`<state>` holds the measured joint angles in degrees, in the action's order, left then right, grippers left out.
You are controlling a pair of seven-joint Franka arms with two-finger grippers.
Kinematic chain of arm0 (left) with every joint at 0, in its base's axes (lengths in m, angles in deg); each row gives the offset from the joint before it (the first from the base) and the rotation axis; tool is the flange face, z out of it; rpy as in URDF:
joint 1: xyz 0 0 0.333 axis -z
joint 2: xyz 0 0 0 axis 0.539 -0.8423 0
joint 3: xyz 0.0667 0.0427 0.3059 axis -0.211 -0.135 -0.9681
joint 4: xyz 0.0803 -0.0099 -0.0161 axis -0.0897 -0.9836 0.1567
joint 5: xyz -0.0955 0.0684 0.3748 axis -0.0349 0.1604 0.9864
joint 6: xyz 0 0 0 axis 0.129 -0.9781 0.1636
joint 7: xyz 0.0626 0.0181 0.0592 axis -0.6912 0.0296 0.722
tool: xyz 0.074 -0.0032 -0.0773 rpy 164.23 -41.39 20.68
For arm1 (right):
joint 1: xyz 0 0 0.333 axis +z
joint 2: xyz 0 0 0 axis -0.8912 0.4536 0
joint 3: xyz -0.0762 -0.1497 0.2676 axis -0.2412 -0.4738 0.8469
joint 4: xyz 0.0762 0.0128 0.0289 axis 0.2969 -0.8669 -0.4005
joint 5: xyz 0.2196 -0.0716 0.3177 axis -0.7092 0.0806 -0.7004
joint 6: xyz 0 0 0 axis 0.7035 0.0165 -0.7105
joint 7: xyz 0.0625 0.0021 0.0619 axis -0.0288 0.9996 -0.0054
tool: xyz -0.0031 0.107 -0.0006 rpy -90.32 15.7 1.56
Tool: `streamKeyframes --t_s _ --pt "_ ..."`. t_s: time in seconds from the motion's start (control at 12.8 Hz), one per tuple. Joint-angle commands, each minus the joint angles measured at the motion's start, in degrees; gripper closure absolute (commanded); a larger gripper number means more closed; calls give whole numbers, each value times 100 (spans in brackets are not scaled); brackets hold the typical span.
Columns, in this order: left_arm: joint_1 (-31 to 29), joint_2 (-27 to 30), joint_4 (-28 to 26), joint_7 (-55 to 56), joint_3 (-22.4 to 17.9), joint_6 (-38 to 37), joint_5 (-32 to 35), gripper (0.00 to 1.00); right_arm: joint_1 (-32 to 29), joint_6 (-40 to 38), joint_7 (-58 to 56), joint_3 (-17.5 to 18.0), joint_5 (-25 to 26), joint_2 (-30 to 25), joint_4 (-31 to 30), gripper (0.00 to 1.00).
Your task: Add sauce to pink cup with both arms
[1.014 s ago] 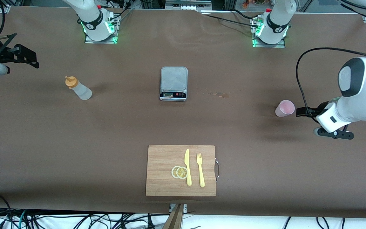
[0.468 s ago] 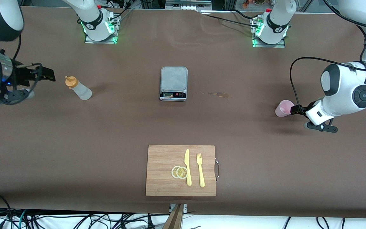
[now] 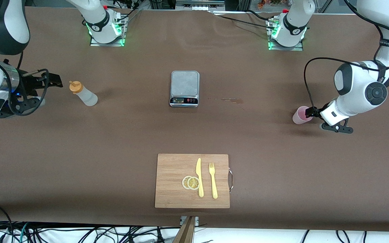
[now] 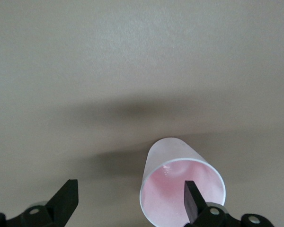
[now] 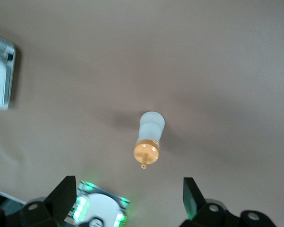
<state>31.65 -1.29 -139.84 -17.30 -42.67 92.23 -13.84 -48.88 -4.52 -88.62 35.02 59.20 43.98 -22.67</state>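
The sauce bottle, whitish with an orange cap, stands on the table toward the right arm's end. It also shows in the right wrist view. My right gripper is open and empty, high above the table and still well away from the bottle; in its wrist view the gripper is short of the bottle. The pink cup stands upright toward the left arm's end. My left gripper is open at the cup's rim. In the left wrist view the cup lies off centre in the gripper, and one finger overlaps its mouth.
A grey kitchen scale sits mid-table, also in the right wrist view. A brown stain lies beside it. A wooden cutting board nearer the camera holds a yellow knife, a fork and lemon slices.
Both arms have swung in from the table's ends. The left gripper has closed in on the pink cup, and the right gripper has come nearer the sauce bottle but is still high above the table.
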Motion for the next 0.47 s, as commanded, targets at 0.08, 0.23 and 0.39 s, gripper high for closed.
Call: streamKeyframes --t_s 0.08,0.23,0.39 --pt "78 208 -402 -111 -116 357 -145 4 -87 -98 -2264 -503 -493 -123 -17 0" --pt "104 165 -438 -111 -116 534 -145 11 -253 -19 -3066 -681 -714 -245 -375 0" --pt "166 86 -412 -102 -116 639 -328 29 -727 409 -4100 -681 -898 -656 -1190 0"
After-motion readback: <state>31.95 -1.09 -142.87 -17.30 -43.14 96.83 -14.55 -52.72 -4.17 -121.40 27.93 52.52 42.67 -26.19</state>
